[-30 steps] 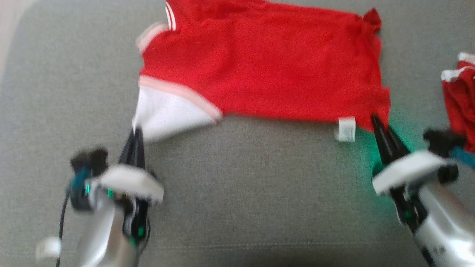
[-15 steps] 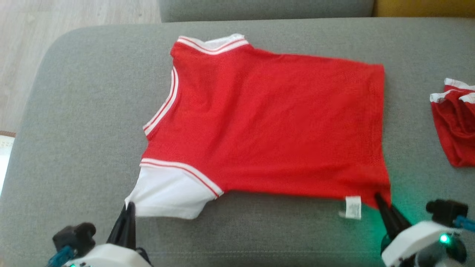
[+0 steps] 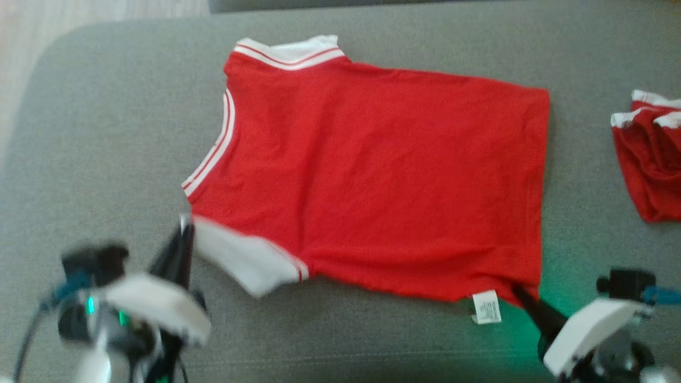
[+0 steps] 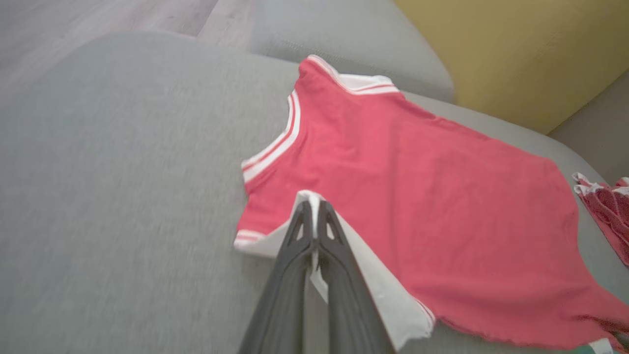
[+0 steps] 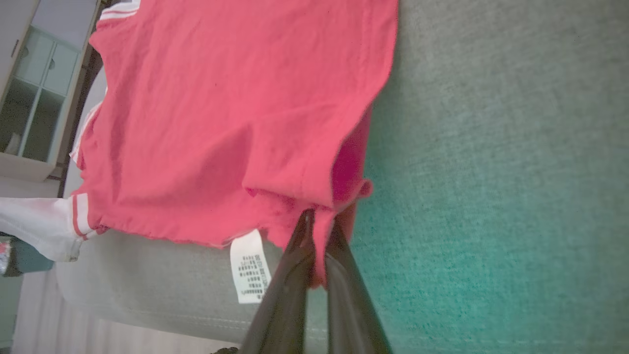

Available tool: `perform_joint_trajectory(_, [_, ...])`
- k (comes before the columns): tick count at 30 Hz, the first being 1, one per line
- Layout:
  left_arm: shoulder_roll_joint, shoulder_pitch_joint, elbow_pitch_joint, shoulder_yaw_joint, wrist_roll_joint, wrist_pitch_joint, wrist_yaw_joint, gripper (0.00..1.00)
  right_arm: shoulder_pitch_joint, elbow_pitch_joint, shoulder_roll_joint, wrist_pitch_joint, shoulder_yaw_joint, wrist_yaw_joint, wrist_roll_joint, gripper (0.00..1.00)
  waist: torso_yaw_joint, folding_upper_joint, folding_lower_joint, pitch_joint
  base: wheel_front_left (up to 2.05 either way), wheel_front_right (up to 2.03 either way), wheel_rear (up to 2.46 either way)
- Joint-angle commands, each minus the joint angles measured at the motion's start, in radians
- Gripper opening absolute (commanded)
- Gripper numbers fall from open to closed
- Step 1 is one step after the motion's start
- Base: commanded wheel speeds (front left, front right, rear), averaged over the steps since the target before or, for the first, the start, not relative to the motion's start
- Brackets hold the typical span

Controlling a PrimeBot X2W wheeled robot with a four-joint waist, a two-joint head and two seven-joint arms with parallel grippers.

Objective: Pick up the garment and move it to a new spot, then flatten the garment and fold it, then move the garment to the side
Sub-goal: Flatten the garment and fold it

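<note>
The garment (image 3: 372, 175) is a red T-shirt with white striped sleeves and collar, spread on the grey cushion (image 3: 106, 133). My left gripper (image 3: 183, 226) is shut on the end of its near white sleeve (image 3: 239, 255), lifted a little off the cushion; in the left wrist view the left gripper (image 4: 313, 206) pinches that sleeve (image 4: 378, 285). My right gripper (image 3: 517, 291) is shut on the shirt's near hem corner, close to a white care label (image 3: 486, 307). The right wrist view shows the right gripper (image 5: 317, 216) gripping bunched red cloth (image 5: 221, 108).
A second red and white garment (image 3: 652, 165) lies crumpled at the cushion's right edge. Wooden floor (image 3: 80, 10) shows beyond the far left corner. A yellow cushion (image 4: 516, 49) stands behind the sofa seat in the left wrist view. Bare grey cushion lies left of the shirt.
The camera has shifted. My left gripper has carried the white sleeve up and inward toward the shirt body. The right gripper keeps its hold on the hem corner.
</note>
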Motion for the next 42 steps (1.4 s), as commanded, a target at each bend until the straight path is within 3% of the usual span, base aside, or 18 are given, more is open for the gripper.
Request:
perform_joint_trajectory(1, [0.019, -0.077, -0.029, 0.035, -0.004, 0.007, -0.006, 0.0, -0.06, -0.05, -0.011, 0.018, 0.004, 0.007, 0.012, 0.0, -0.007, -0.0001, 0.0001, 0.025, 0.0, 0.0, 0.0])
perform_joint_trajectory(9, [0.03, -0.41, 0.144, 0.027, -0.042, 0.072, -0.051, 0.0, -0.253, -0.11, -0.001, 0.128, -0.069, 0.007, 0.048, 0.0, -0.03, -0.0001, 0.0001, 0.114, 0.0, 0.0, 0.0])
perform_joint_trajectory(15, [0.008, -0.556, 0.318, 0.019, -0.052, 0.021, -0.079, 0.0, -0.351, -0.043, -0.017, 0.077, -0.047, 0.007, 0.042, 0.0, -0.036, -0.0001, 0.0001, 0.154, 0.0, 0.0, 0.0])
perform_joint_trajectory(16, [0.001, -0.575, 0.345, 0.018, -0.054, 0.004, -0.085, 0.0, -0.36, -0.034, -0.021, 0.053, -0.043, 0.007, 0.039, 0.16, -0.035, -0.0001, 0.0001, 0.159, 0.0, 0.0, 0.0])
perform_joint_trajectory(17, [-0.005, -0.591, 0.373, 0.017, -0.054, -0.013, -0.09, 0.4, -0.365, -0.023, -0.027, 0.029, -0.035, 0.007, 0.033, 0.61, -0.034, -0.0001, 0.0001, 0.162, 0.0, 0.0, 0.0])
perform_joint_trajectory(18, [-0.011, -0.603, 0.399, 0.016, -0.055, -0.03, -0.093, 1.0, -0.37, -0.017, -0.034, -0.004, -0.028, 0.007, 0.026, 1.0, -0.034, -0.0001, 0.0001, 0.165, 0.0, 0.0, 0.0])
perform_joint_trajectory(24, [-0.022, -0.621, 0.477, 0.006, -0.002, -0.22, -0.099, 1.0, -0.354, -0.009, -0.085, -0.303, 0.034, 0.007, -0.081, 1.0, -0.035, -0.0001, 0.0001, 0.166, 0.0, 0.0, 0.0])
perform_joint_trajectory(29, [-0.009, -0.559, 0.46, -0.021, 0.114, -0.418, -0.05, 1.0, -0.31, -0.016, -0.104, -0.567, 0.049, 0.007, -0.255, 1.0, -0.039, -0.0001, 0.0001, 0.143, 0.0, 0.0, 0.0])
perform_joint_trajectory(36, [-0.009, -0.427, 0.356, -0.031, 0.2, -0.475, 0.015, 1.0, -0.231, -0.067, -0.079, -0.701, 0.031, 0.007, -0.365, 1.0, -0.042, -0.0001, 0.0001, 0.104, 0.0, 0.0, 0.0])
perform_joint_trajectory(42, [-0.023, -0.278, 0.254, -0.011, 0.214, -0.479, 0.049, 1.0, -0.145, -0.116, -0.033, -0.708, 0.022, 0.007, -0.407, 1.0, -0.043, -0.0001, 0.0001, 0.071, 0.0, 0.0, 0.0])
